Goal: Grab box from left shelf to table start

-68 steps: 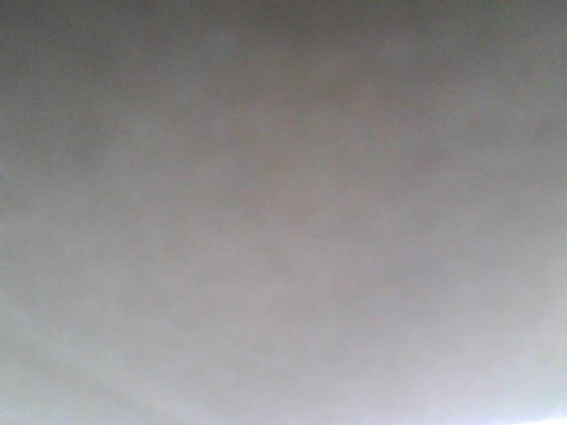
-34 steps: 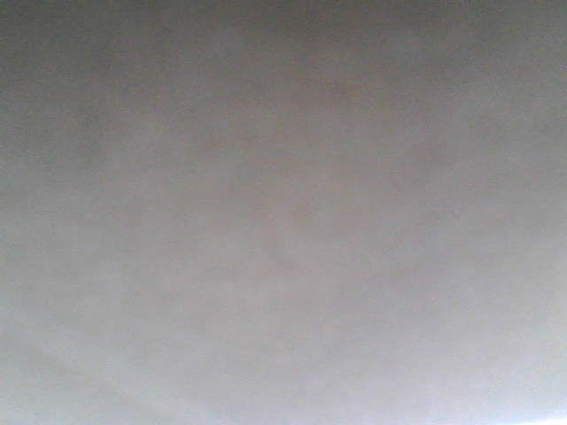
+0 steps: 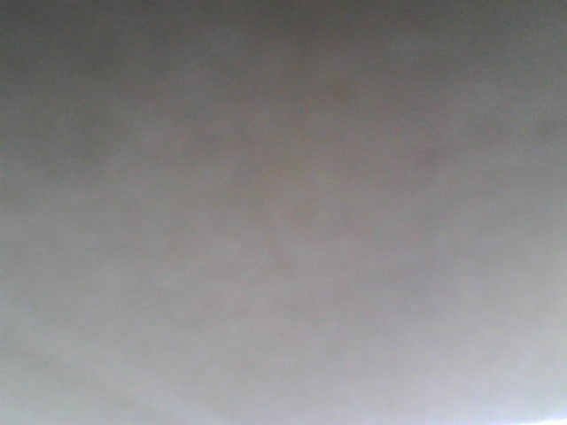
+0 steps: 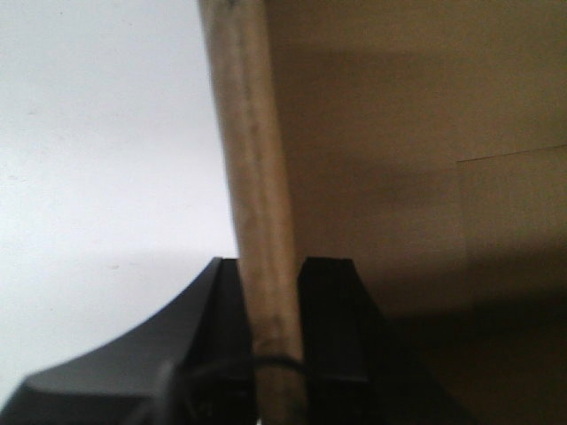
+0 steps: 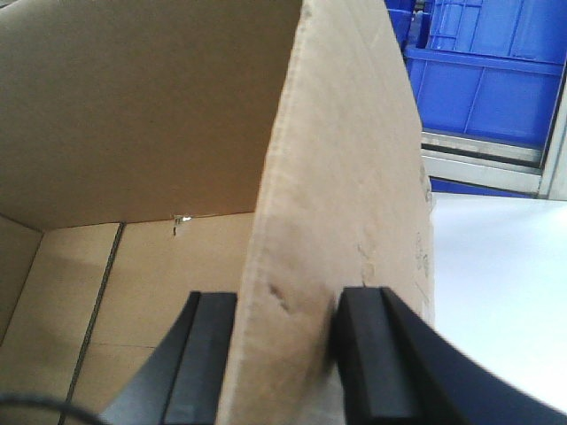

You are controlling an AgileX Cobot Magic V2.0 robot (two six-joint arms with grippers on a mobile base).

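1. Cardboard pinched on both sides: the left claw [image 4: 273, 279] is closed down on one thin upright wall of the box [image 4: 381, 133], a finger on each face. The right claw [image 5: 288, 310] clamps another wall the same way.
2. The box hangs open-topped between the two arms, its bare floor in view. The pale table [image 5: 496, 283] lies just beside and below it. Whether the bottom touches the table cannot be told. The shelf [image 5: 478, 159], with its silver rail, and the blue bins [image 5: 487, 80] stand beyond.
3. Likely trouble: each hold is on a single sheet of card. Small dents already mark the wall near the right claw, so the wall could buckle or tear.
4. If one arm lowers faster than the other, the box could twist and slip free.
5. The front view gives only grey blur, so it offers no check on the landing.
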